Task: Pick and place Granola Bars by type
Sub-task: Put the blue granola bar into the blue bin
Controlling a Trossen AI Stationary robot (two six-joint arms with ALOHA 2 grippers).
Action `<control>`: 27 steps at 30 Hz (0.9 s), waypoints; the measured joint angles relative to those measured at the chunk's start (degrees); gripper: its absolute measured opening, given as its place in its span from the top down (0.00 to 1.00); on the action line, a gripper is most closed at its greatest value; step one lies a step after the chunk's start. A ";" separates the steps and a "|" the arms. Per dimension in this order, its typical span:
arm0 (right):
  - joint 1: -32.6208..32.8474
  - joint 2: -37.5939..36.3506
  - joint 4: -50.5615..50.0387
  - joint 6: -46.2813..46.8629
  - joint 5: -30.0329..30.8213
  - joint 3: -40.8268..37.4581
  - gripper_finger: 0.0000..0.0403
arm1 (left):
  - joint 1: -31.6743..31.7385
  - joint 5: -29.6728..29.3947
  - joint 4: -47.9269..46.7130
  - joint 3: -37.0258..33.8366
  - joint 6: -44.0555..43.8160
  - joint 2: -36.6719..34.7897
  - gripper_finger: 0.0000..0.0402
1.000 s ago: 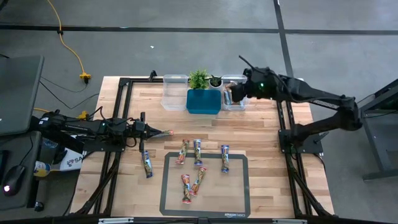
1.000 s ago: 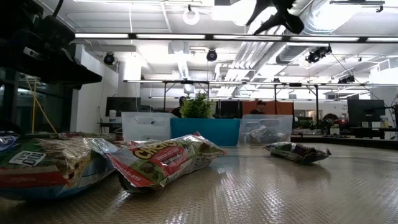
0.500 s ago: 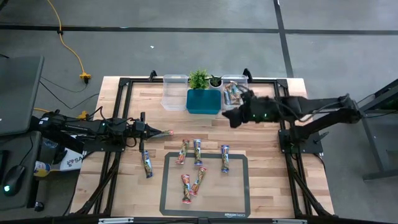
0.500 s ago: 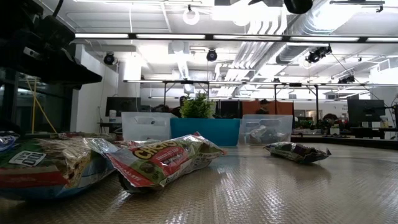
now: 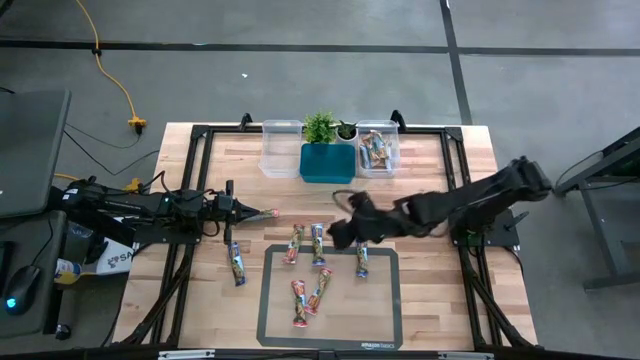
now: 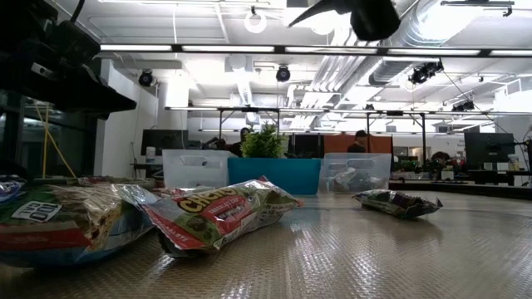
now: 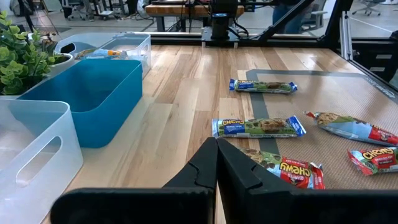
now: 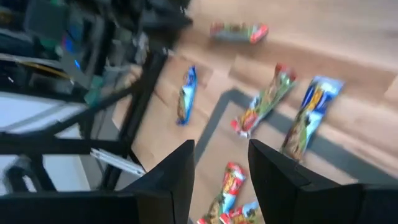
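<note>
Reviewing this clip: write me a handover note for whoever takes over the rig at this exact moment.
Left gripper: shut, holding nothing, low over the table's left side, with one bar just off its tip.
Right gripper: open, holding nothing, hovers over the loose bars near the mat's far edge.
Done: some granola bars lie in the right clear bin. No bars show in the left clear bin.
Left: seven bars loose on the table, five on or overlapping the mat, one to its left, plus the one by the left gripper. All need sorting by type.
</note>
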 joint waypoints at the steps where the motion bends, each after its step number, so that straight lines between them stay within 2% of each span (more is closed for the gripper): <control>1: 0.11 1.37 0.12 0.07 -0.84 0.71 0.67 | -0.02 0.00 0.00 -0.02 0.00 -0.02 1.00; 5: 0.38 7.14 -0.42 -1.11 -4.02 5.86 0.67 | -0.01 0.00 0.00 -0.01 0.00 0.00 1.00; 8: 0.33 10.92 -6.83 -1.51 -5.21 11.83 0.67 | 0.00 0.00 0.00 0.00 0.02 -0.02 1.00; 15: 0.52 19.38 -41.24 9.69 -6.01 29.52 0.69 | -0.01 0.00 0.00 0.00 0.01 -0.02 1.00; 18: 1.10 22.30 -52.65 13.73 -6.74 34.33 0.71 | 0.00 0.00 0.00 0.00 0.00 -0.02 1.00; 22: 2.44 24.04 -57.25 18.41 -7.69 33.98 0.72 | -0.01 0.00 0.00 0.00 0.01 0.00 1.00; 27: 4.73 24.29 -52.88 23.10 -10.19 27.80 0.66 | 0.00 0.00 0.00 0.00 0.01 -0.02 1.00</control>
